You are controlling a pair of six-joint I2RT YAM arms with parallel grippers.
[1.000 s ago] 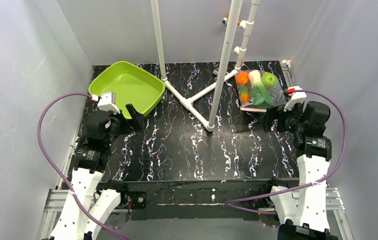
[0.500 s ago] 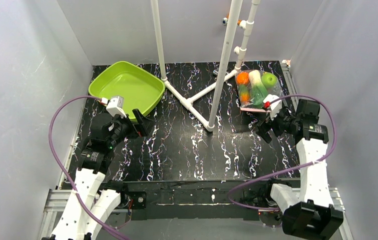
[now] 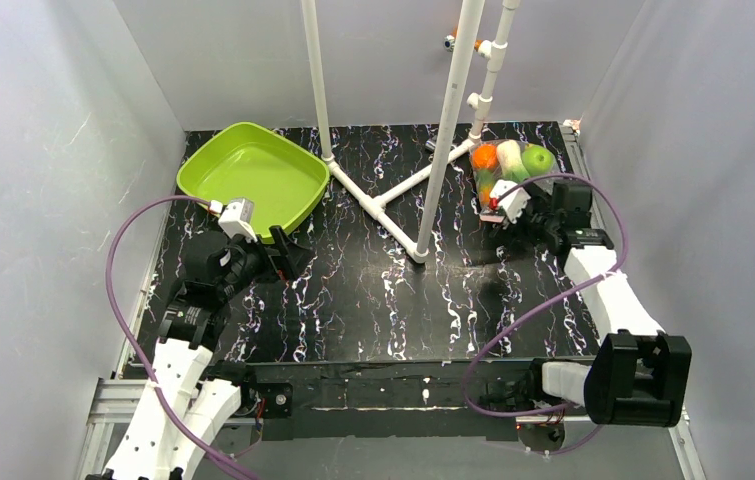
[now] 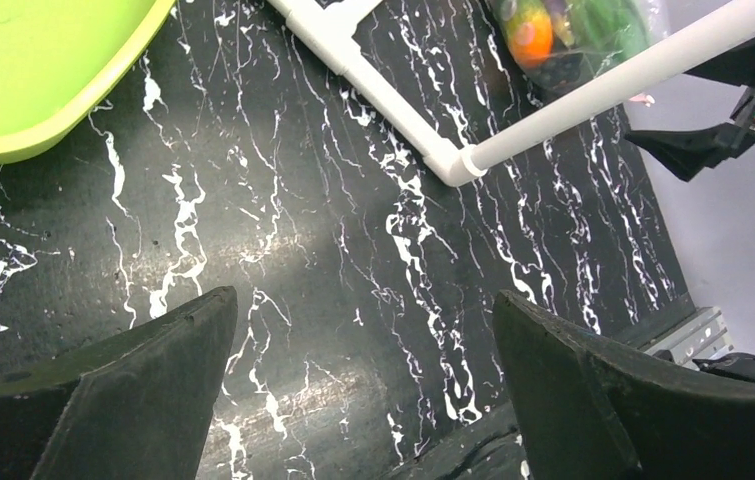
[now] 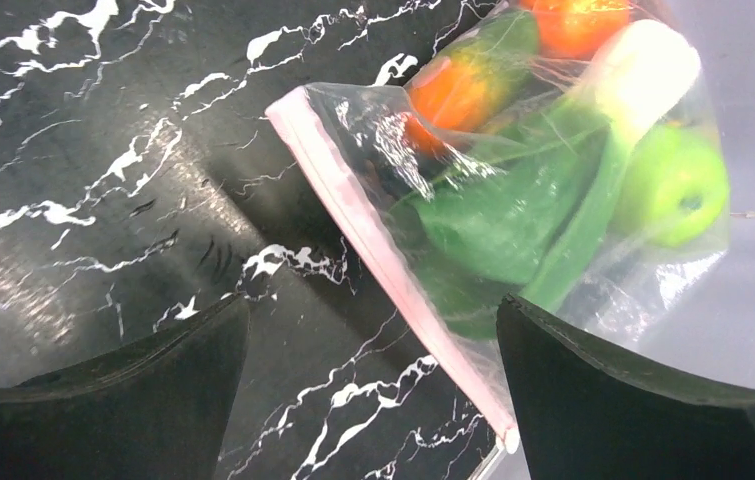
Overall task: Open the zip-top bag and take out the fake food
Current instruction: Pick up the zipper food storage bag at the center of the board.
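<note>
The zip-top bag (image 3: 513,172) lies at the table's far right, its pink zip strip (image 5: 368,245) facing the near side. Through the clear plastic I see the fake food: a green apple (image 5: 675,185), oranges (image 5: 453,92) and a green-white leafy vegetable (image 5: 593,150). My right gripper (image 3: 501,230) hovers open over the bag's near edge. In the right wrist view the pink strip runs between its spread fingers (image 5: 593,400), touching neither. Near the green tray, my left gripper (image 3: 290,250) stands open above bare table, with nothing between its fingers (image 4: 143,380).
A lime-green square tray (image 3: 253,175) sits empty at the far left. A white pipe frame (image 3: 383,205) lies across the table's middle, with upright poles (image 3: 450,120) rising from it beside the bag. Grey walls close in the table on three sides.
My right arm has swung left and forward, bringing its gripper from the bag's right side to over the zip edge. The left gripper has shifted slightly right. Both stayed open.
</note>
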